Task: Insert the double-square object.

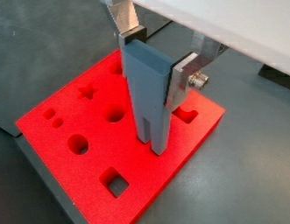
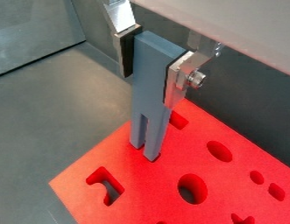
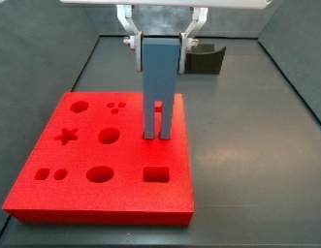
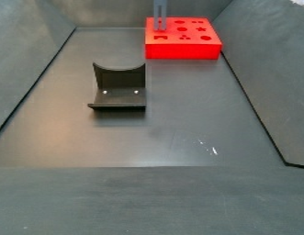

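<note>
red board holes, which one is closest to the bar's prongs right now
The double-square object, held in the gripper, has its prongs at the paired square slots on the red board. The round hole and the other holes lie farther off.

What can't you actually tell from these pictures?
- The gripper body: cut off by the frame edge in both wrist views.
- Board holes in a side view: too small.

Steel-blue double-square object upright, prongs seemingly touching board.
</note>
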